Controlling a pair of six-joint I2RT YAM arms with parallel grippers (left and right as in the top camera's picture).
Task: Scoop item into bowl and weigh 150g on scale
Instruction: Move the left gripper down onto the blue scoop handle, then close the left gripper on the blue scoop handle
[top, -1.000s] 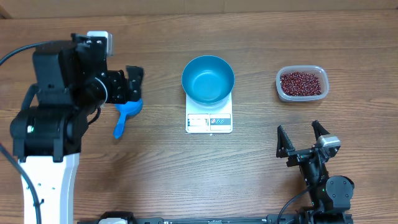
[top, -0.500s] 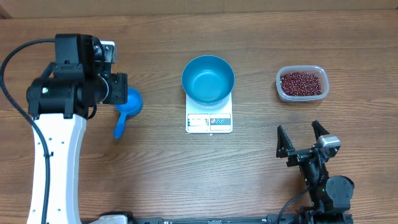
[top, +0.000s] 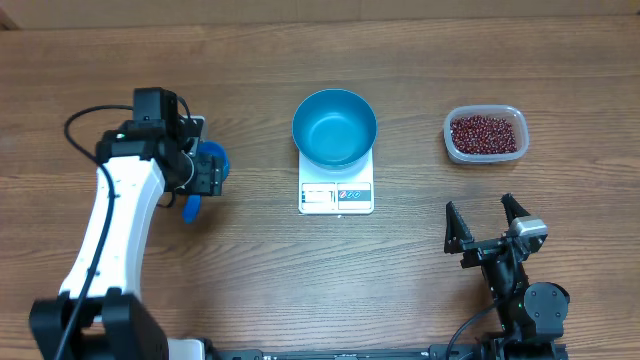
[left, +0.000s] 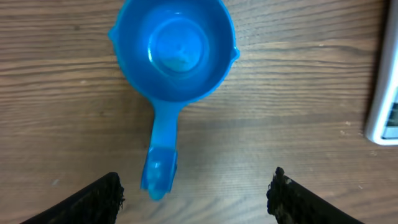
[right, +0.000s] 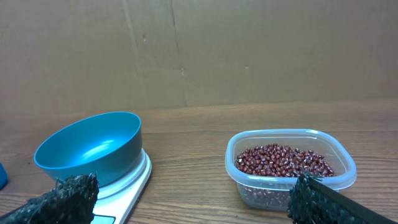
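Above scoop (left: 169, 53), left gripper (left: 196, 186) stood wide, holding nothing; handle (left: 160, 155) lay off-centre, nearer one finger. Closing risked knocking scoop askew, missing grip. Right gripper (right: 193, 194) wide, empty.

- You have a brown wooden table (top: 250, 270), its grain running left to right.
- The white scale (top: 336, 197) sits mid-table, nearer the far edge.
- The clear tub (top: 484, 158) lies on the right side, near the far edge, well apart from the scale.
- The blue scoop (left: 163, 134) lies on the left side, its handle pointing toward the near edge.
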